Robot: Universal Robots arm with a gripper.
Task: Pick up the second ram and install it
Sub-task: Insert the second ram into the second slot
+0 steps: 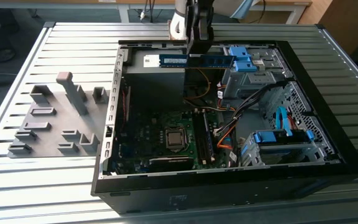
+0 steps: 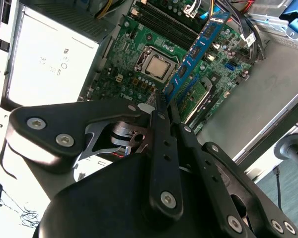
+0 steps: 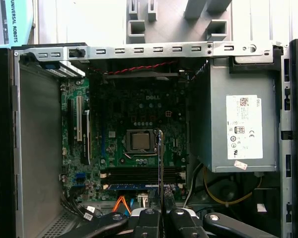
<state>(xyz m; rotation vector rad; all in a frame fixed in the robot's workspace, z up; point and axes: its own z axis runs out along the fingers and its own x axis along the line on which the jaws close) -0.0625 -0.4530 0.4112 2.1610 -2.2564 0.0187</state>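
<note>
The black metal computer case [image 1: 229,189] lies open on the ribbed grey worktop [image 1: 73,46]. Its rim makes a tall edge all around, with wide open room in the middle over the green motherboard [image 1: 160,126].

In the exterior view, the end effector [image 1: 195,55] hangs over the case's 12 o'clock edge. Its black fingers are pressed together, pinching the second ram [image 1: 174,60] near its middle. The stick is long, thin and flat, blue-green with a white sticker. It is up in the air, lying level, touching nothing else. Its 3 o'clock end is near the chunky blue plastic clips [image 1: 241,56].

In the second wrist view the second ram [image 2: 196,49] sticks out past the end effector [image 2: 164,106] above the shiny square processor [image 2: 156,67]. Grey plastic holder blocks [image 1: 61,116] stand at 9 o'clock of the case.
</note>
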